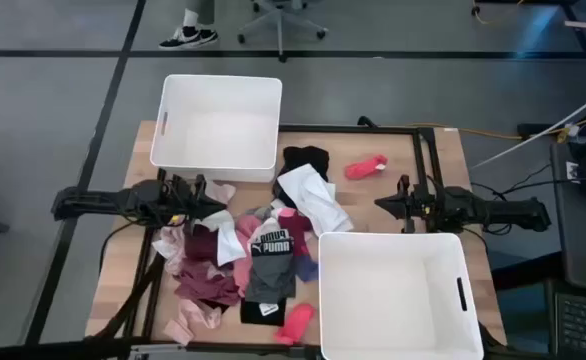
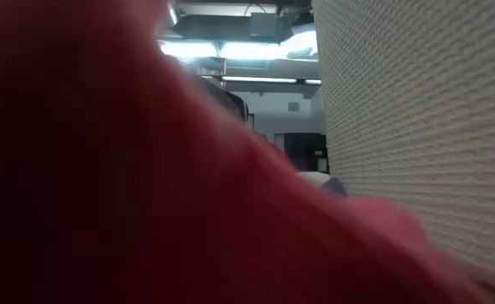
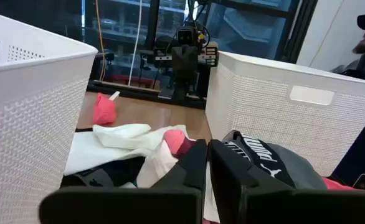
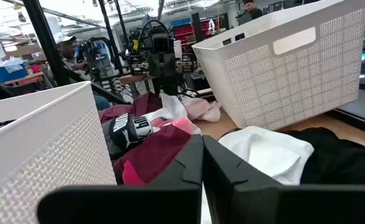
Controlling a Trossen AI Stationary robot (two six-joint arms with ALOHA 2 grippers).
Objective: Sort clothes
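Soft crumpled clothes between perforated plastic bins

Probably a robotics lab, metal racks, office chair, ceiling lights

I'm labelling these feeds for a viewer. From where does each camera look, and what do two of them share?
High: overhead, straight down on the table, both arms, clothes pile.
Low: table height, blocked by pink cloth and a bin wall; no arm.
Left wrist: past shut left gripper, facing the right arm.
Right wrist: past shut right gripper, facing the left arm.
Shared: both wrists show the PUMA garment.
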